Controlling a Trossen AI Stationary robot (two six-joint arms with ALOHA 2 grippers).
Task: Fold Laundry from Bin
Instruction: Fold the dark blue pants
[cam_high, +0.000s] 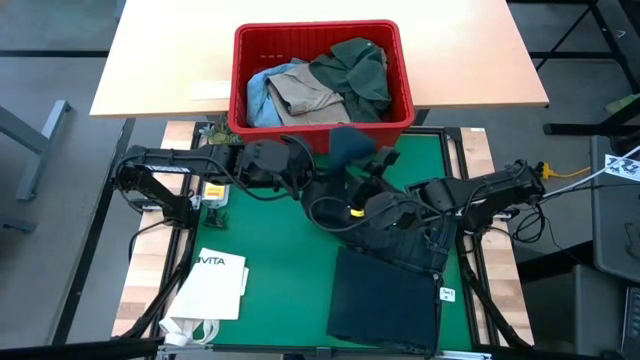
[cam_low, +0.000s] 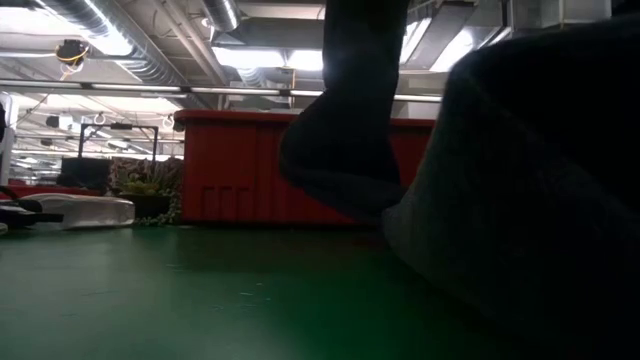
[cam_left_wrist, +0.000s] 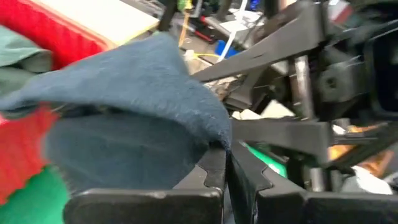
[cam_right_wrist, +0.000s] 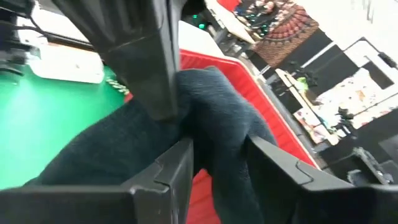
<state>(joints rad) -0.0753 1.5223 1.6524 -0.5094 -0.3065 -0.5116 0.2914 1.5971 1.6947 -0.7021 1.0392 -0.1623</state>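
The red bin (cam_high: 320, 45) stands at the far edge of the green mat (cam_high: 270, 235) and holds light blue, khaki and dark green laundry (cam_high: 330, 80). Both grippers meet just in front of it. My left gripper (cam_left_wrist: 227, 171) is shut on a dark navy garment (cam_high: 350, 145), (cam_low: 345, 140). My right gripper (cam_right_wrist: 217, 165) is closed on a thick bunch of the same cloth. More dark cloth (cam_high: 385, 295) lies flat on the mat at the near right. The arms hide whether it joins the lifted part. My left gripper pinches an edge of the navy garment (cam_left_wrist: 208, 134) between its two fingertips, coming nearly level from the table's left. The cloth drapes slack over and past the fingers, clear of the mat. My right gripper has a bunched fold of the garment (cam_right_wrist: 221, 134) between its two fingers (cam_right_wrist: 177, 168), several layers thick. It comes from the table's right, slanting slightly down. The cloth bulges out past the fingers and hangs below them (cam_low: 340, 185), above the mat.
A white paper bag printed VITA (cam_high: 215, 285) lies on the mat at the near left. A pale wooden tabletop (cam_high: 160, 60) lies behind and under the bin. Bare green mat shows at centre left (cam_high: 270, 235).
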